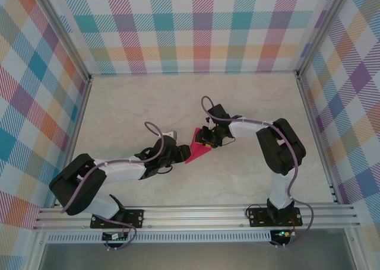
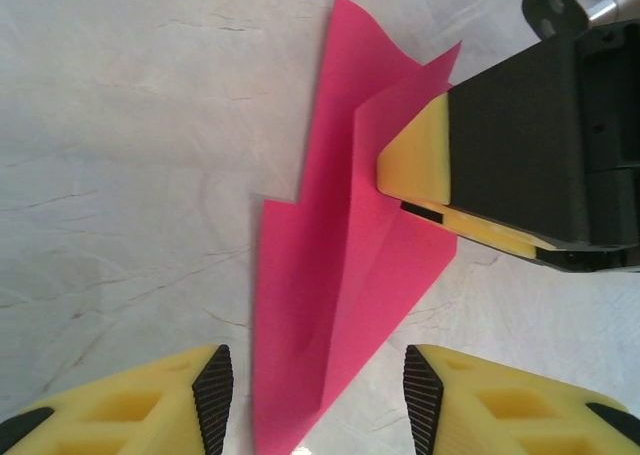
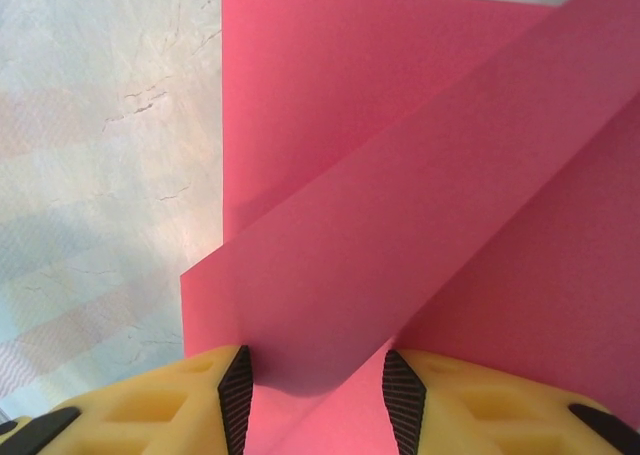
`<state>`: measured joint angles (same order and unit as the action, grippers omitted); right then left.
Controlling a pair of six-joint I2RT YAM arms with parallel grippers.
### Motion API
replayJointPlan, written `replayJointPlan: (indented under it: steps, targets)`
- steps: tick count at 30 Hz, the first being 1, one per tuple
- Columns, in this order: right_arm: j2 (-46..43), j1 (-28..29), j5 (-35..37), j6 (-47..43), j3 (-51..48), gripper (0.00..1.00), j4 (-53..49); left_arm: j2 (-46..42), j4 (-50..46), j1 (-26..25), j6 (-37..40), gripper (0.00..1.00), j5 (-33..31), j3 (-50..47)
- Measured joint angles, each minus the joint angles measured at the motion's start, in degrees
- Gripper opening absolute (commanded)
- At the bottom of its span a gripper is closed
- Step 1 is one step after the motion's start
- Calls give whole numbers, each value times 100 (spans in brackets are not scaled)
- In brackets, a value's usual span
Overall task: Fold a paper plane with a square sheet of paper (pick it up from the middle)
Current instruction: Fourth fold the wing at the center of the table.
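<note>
Left wrist view: left tool gapes wide around the folded paper; right tool, part-open, straddles its flap.

We see crimson-pink paper against a pale, grey-veined marble table.
Our left gripper wears yellow fingers with black ribbed pads; the walls are plaid in teal, orange, purple and yellow.
</note>
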<state>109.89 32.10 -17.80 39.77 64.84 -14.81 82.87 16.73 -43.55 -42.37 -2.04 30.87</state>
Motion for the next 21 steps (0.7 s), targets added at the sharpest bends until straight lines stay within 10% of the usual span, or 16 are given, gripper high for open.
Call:
replayJointPlan:
  steps: [21]
  targets:
    - [-380, 20, -101, -96, -905, 43, 1303, 1453, 944, 358, 155, 39, 1506, 555]
